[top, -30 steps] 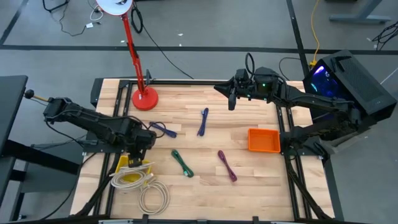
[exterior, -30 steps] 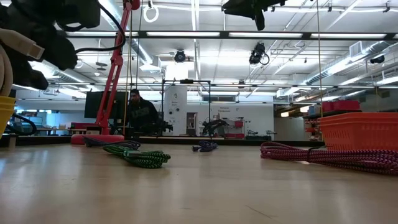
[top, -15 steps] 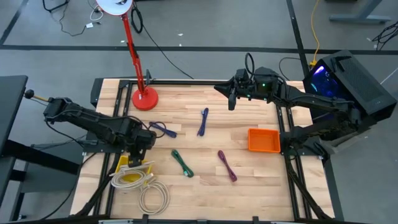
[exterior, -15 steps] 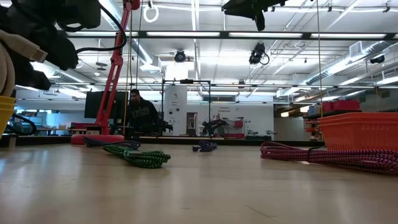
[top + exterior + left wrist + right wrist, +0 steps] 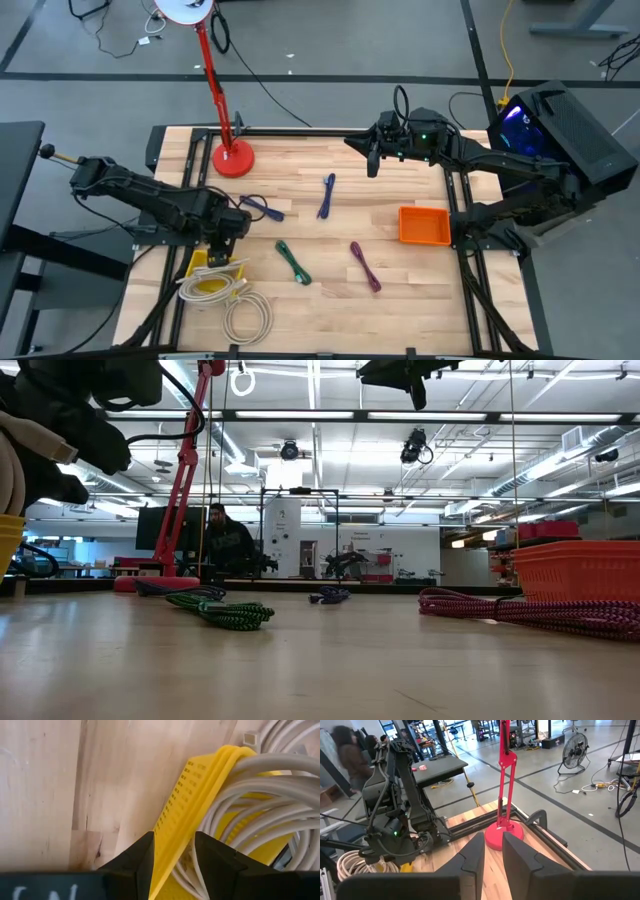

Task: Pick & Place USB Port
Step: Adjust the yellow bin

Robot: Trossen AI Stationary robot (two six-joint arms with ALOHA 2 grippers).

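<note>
High view, looking straight down. The left gripper (image 5: 222, 250) hangs at about 8 o'clock on the desk (image 5: 300, 185), over the rim of the yellow bin (image 5: 196, 266). In the left wrist view its two fingers (image 5: 135, 860) stand apart, one on each side of the bin's perforated wall, and grip nothing; a coil of grey-white cable (image 5: 260, 800) fills the bin and spills out toward 7 o'clock (image 5: 245, 315).

The step in hand appears to be the release of a cable at the yellow bin. Four cables lie loose on the desk: a dark blue one (image 5: 262, 208) just beside the left arm, a blue one (image 5: 327, 195) near the centre, a green one (image 5: 293, 262) and a purple one (image 5: 365, 267) toward 6 o'clock. An orange bin (image 5: 424, 225) sits at 3 o'clock; a red lamp base (image 5: 232, 158) stands at 11 o'clock.

The right gripper (image 5: 373, 160) waits raised at about 1 o'clock, its fingers narrowly parted and holding nothing.

The next move probably calls for the left gripper to lift clear of the bin wall and travel to one of the loose cables, the dark blue one being nearest.
</note>
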